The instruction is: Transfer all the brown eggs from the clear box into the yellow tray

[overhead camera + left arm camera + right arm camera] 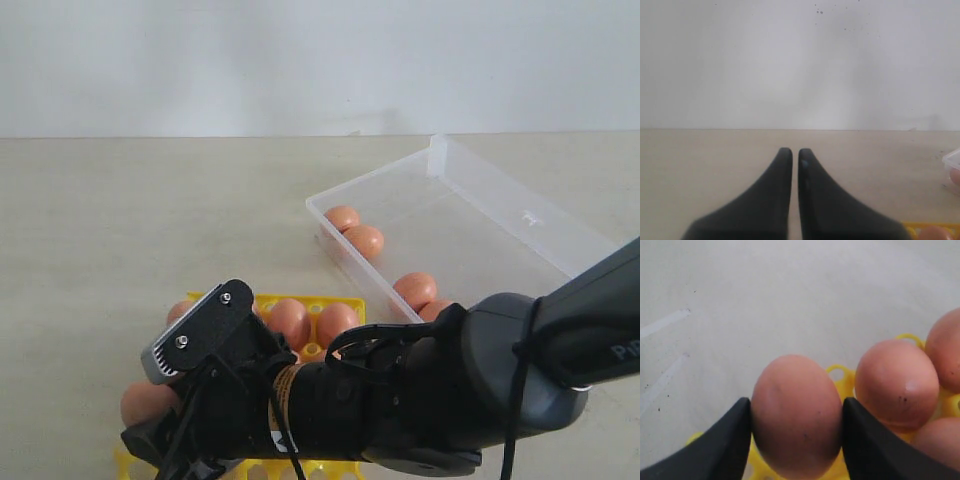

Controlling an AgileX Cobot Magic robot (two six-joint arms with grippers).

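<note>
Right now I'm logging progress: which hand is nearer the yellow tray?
Right. The right hand holds a brown egg over the yellow tray; the left hand sits off its edge.

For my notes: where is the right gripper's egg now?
Exterior view, lower left: the right gripper holds this brown egg at the left edge of the yellow tray.
</note>
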